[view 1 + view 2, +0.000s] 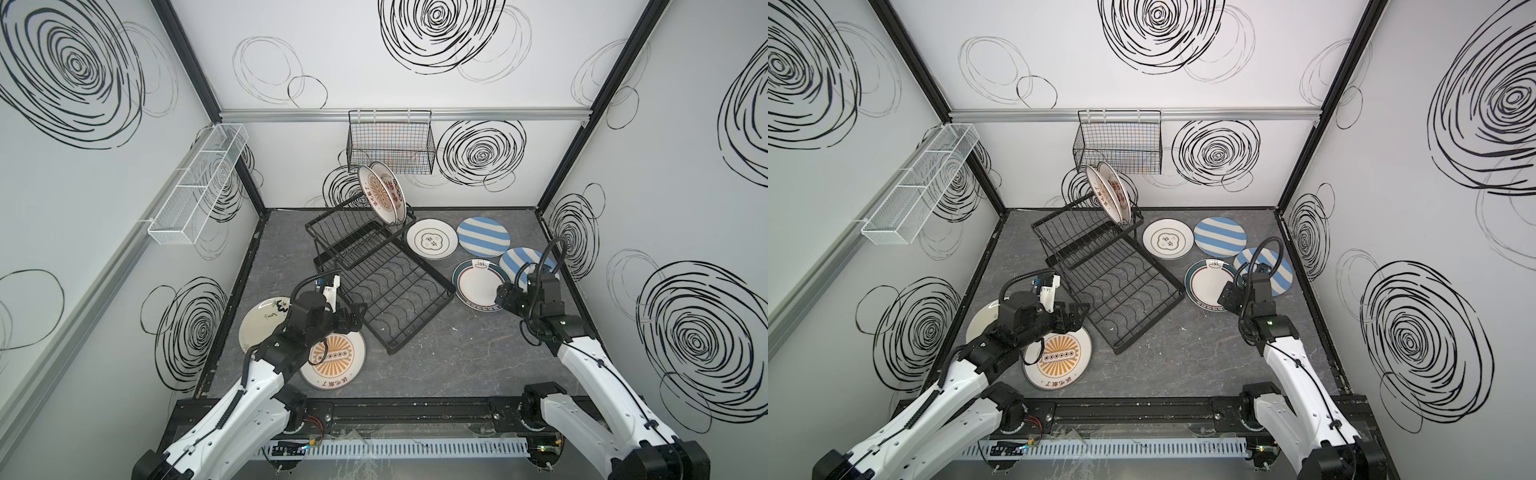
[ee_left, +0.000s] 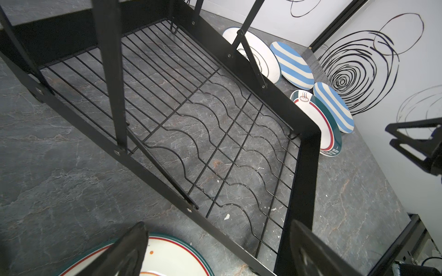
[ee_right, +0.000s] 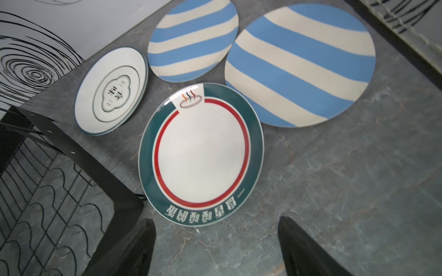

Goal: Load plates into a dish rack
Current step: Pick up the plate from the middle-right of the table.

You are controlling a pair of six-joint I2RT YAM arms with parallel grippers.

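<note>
The black wire dish rack (image 1: 422, 324) stands slanted mid-table. Two plates (image 1: 380, 195) stand upright in its raised upper basket. Flat on the table to its right lie a white emblem plate (image 1: 431, 239), two blue-striped plates (image 1: 483, 237), and a green-red rimmed plate (image 3: 201, 153). My right gripper (image 3: 215, 251) hovers open just short of that plate's near edge, holding nothing. At the near left lie an orange sunburst plate (image 1: 332, 357) and a cream script plate (image 1: 262, 320). My left gripper (image 2: 220, 248) is open above the sunburst plate's far edge, beside the rack's frame.
A black mesh basket (image 1: 390, 145) hangs on the back wall and a white mesh tray (image 1: 199, 187) on the left wall. Walls close in three sides. Bare grey tabletop (image 1: 457, 365) lies in front of the rack, between the arms.
</note>
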